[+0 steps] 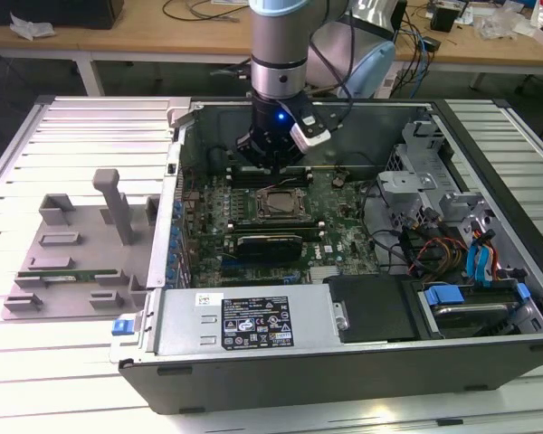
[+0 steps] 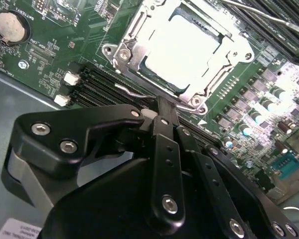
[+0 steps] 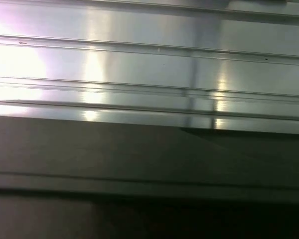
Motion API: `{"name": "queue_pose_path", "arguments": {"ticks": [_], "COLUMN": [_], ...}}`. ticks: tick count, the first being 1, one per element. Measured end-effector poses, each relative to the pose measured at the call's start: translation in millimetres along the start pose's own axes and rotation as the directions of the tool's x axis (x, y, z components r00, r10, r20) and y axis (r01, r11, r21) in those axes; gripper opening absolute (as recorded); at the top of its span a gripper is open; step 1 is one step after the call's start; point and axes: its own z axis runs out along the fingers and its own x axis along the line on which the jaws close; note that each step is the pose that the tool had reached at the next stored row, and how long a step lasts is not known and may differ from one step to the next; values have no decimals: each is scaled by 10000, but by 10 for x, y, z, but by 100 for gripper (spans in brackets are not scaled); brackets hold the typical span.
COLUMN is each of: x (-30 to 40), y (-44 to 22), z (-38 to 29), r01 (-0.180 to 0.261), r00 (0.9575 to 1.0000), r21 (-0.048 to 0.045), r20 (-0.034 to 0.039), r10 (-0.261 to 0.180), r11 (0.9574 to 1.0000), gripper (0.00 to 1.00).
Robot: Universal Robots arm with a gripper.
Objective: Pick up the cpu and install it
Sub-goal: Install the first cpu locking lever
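Observation:
The cpu [image 2: 182, 50], a flat square chip with a bright silver top, lies inside the metal frame of the socket [image 2: 124, 55] on the green motherboard. From the exterior view the cpu [image 1: 279, 203] sits mid-board in the open computer case [image 1: 344, 362]. My gripper [image 1: 270, 163] hangs inside the case just behind the socket. In the second wrist view the black fingers [image 2: 164, 114] meet at a point beside the socket's corner, with my gripper [image 2: 163, 103] shut and nothing held between them.
A long black card [image 1: 270, 244] lies in front of the socket. The power supply [image 1: 253, 321] and drive cage [image 1: 462, 226] with cables crowd the front and the exterior view's right. A grey plastic tray [image 1: 81, 244] with posts rests on the slatted table [image 3: 139, 59].

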Motion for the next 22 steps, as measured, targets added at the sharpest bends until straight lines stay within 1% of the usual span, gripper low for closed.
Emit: {"name": "queue_pose_path", "arguments": {"ticks": [2,5,10,14,18,20,22], "x": [-29,-89,-134,-155,-201,-254,-263], "y": [-1,-3,-5,-19,-25,-22,-17], "z": [19,65,98,114,132,142,143], "r01": [1,0,2,2,1,14,22], "r00": [10000,10000,10000,10000,10000,10000,10000], "r21": [3,11,15,16,20,17,3], "r20": [1,0,-1,-1,-6,-2,1], "r10": [-1,0,-2,-2,-1,-14,-22], "r11": [10000,10000,10000,10000,10000,10000,10000], "gripper": [11,11,11,11,11,11,11]}}
